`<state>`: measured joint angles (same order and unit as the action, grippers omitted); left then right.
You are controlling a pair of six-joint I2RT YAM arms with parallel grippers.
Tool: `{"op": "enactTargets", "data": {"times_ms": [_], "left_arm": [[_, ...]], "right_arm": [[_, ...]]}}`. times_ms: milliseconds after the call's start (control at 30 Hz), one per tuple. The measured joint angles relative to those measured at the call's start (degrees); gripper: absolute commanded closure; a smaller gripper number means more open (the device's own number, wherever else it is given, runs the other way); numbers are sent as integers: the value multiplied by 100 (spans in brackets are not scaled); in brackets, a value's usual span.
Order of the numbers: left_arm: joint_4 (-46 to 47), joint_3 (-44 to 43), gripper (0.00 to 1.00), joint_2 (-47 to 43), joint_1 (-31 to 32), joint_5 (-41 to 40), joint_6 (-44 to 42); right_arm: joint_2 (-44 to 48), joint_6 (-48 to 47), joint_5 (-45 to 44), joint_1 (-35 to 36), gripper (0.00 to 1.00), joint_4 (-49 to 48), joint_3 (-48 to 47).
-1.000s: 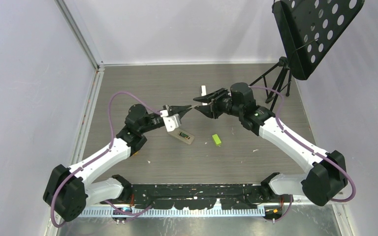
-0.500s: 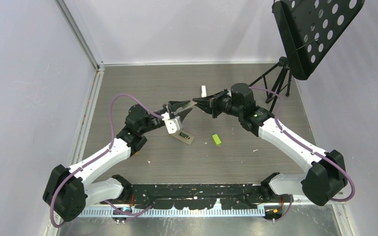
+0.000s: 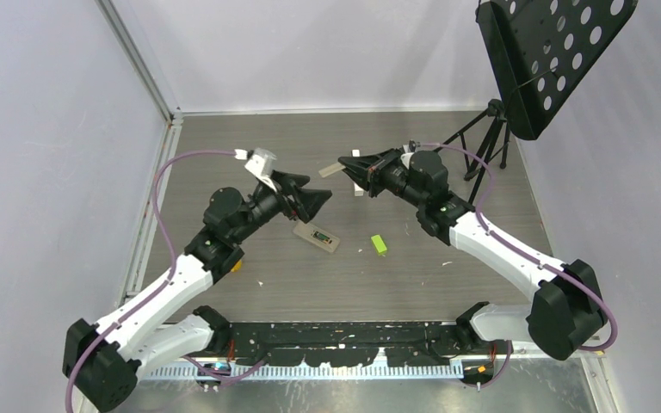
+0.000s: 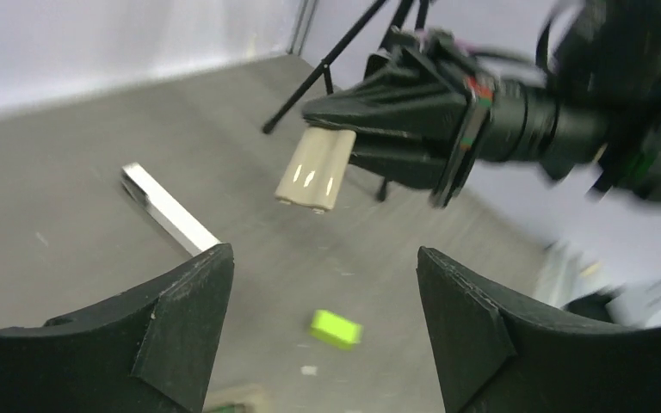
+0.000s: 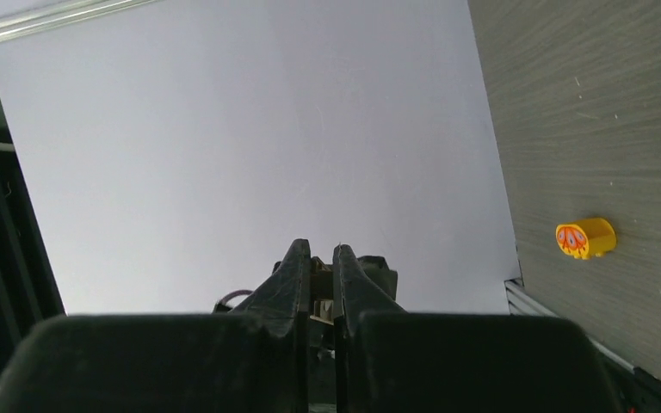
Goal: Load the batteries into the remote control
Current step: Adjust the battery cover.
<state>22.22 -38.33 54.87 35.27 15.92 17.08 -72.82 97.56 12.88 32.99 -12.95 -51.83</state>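
Left wrist view: wide-open left claw [image 4: 323, 262], nothing held. Just ahead, right claw [image 4: 340, 136] clamped on a beige flat piece [image 4: 314, 169], raised off the desk [image 4: 69, 172]. Right wrist view: its fingers [image 5: 286, 284] nearly touching. Below, a bright green block [image 4: 336, 328] and a slim white remote [image 4: 169, 211] lying apart. From above, beige remote control [image 3: 317, 237] flat on the desk close by the left claw, between both arms. Unable to make out the batteries.
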Motion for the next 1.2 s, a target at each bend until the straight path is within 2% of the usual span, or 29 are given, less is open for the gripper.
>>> {"op": "enactTargets", "data": {"times_ms": [167,333,567,767,867,967,1133,1167,1200], "left_arm": [[-839,-225,23,-376,-17,-785,2820],[-1014,-297,30,-157,-79,-669,4393],[-826,-332,37,297,-90,-352,5547],[-293,-321,30,407,-107,-282,6026],[57,-306,30,522,-127,-232,6137],[232,-299,46,581,-160,-210,6218],[468,-273,93,643,-234,-181,6308],[505,-262,99,654,-238,-179,6360],[557,-245,100,664,-240,-175,6365]], "right_arm": [[7,-494,-22,0,100,-667,175],[63,-944,15,0,100,-1108,343],[28,-1040,319,0,100,-1797,407],[-22,-1027,466,-11,100,-2052,470],[-22,-1047,503,-9,100,-2039,487],[-22,-1060,520,-7,100,-2039,496],[-22,-1047,573,-7,100,-2083,557],[-22,-1047,579,-7,100,-2087,568],[-22,-1047,581,-7,100,-2087,590]]}}
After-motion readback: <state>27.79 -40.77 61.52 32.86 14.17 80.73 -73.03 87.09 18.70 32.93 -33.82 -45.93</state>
